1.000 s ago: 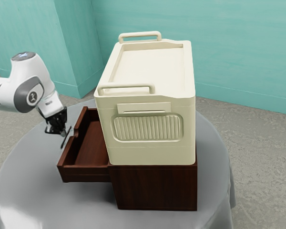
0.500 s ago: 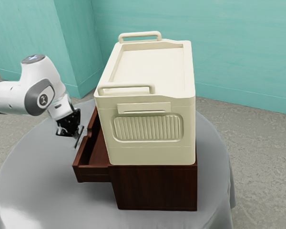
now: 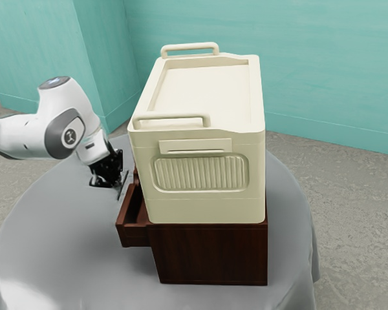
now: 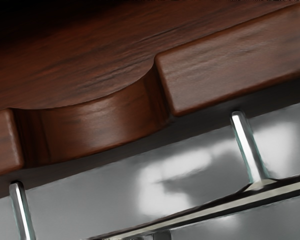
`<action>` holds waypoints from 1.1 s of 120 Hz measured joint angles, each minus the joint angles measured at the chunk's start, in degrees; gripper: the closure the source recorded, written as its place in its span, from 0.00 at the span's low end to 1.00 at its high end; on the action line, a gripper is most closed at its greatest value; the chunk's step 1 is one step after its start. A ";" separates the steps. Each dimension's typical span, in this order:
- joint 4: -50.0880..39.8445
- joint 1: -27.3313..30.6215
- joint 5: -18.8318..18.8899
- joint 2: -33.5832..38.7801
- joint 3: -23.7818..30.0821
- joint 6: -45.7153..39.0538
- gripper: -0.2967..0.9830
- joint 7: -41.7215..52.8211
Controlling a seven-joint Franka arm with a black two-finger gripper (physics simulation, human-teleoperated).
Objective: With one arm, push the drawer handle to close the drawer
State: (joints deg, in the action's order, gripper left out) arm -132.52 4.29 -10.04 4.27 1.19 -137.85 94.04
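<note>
Nearby, the dark cabinet [image 3: 210, 255] has its drawer [image 3: 134, 236] partly out toward the exterior view's left. Farther back, the gripper [image 3: 114, 181] is at the handle [image 3: 122, 187]; I cannot tell its opening or hold. Teal wall [image 3: 323, 71] beyond.

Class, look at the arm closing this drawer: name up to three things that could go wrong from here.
The gripper is at a slim bar handle, so it might slip off. The drawer is partly out and could stop short if the push ends early or goes crooked. The cream box rests on the cabinet; a hard shove might shift both.
</note>
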 joint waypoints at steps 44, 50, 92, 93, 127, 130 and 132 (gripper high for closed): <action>0.64 -0.05 -2.77 -0.78 2.51 -1.45 0.83 0.95; 0.96 -0.21 -3.17 -1.14 2.91 -1.60 0.84 1.04; 2.05 -2.91 -4.93 -2.57 3.43 -2.79 0.84 1.51; 2.05 -2.93 -4.95 -2.57 3.43 -2.82 0.84 1.52; 1.72 -2.81 -5.32 -1.17 3.45 -3.17 0.85 1.52; 1.52 -3.23 -5.11 0.58 2.79 -2.46 0.84 1.21; 1.44 -3.45 -4.82 1.92 2.07 -1.78 0.82 0.95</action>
State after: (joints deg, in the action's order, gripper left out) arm -131.08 0.84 -14.86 6.19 3.26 -139.64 95.00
